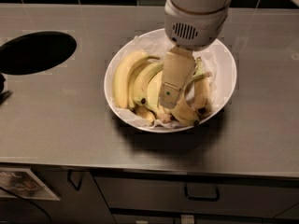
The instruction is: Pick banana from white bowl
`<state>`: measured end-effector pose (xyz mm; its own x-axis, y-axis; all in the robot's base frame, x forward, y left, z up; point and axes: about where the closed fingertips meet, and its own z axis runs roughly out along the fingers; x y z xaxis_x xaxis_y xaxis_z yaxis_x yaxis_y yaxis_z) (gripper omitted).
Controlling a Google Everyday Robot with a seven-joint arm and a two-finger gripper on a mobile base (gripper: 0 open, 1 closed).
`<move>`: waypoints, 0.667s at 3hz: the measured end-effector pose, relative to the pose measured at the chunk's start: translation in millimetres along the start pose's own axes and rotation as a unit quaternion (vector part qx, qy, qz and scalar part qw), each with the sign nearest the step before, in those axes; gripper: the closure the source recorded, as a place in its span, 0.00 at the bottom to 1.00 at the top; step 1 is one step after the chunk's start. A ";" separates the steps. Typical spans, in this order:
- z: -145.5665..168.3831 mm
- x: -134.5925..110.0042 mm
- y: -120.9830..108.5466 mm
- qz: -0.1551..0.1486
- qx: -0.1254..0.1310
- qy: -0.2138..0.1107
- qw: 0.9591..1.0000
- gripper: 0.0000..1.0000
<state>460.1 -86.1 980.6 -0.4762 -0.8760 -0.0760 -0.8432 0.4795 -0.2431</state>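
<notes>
The wide white bowl (230, 62), lined with crumpled white paper, stands on the steel counter a little right of centre. Several yellow bananas (122, 76) lie side by side in it, stems toward the back and dark tips toward the front rim. My gripper (169, 99) hangs from the white wrist housing (196, 17) and reaches down over the middle of the bowl. Its beige tip hovers above the middle bananas and hides parts of them. One banana (202, 90) lies just right of the gripper.
A black round hole (37, 52) is cut into the counter (70, 125) at the left. Dark tiles run along the back wall. Below the counter's front edge are cabinet fronts with handles (201, 192). A dark object (3, 90) pokes in at the left edge.
</notes>
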 end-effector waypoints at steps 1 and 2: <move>2.7 12.2 0.4 0.076 0.045 0.034 0.996 0.00; 1.2 40.0 7.8 0.174 0.068 0.018 0.982 0.00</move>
<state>434.8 -117.4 974.5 -0.7400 -0.6571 -0.1433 -0.5886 0.7359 -0.3348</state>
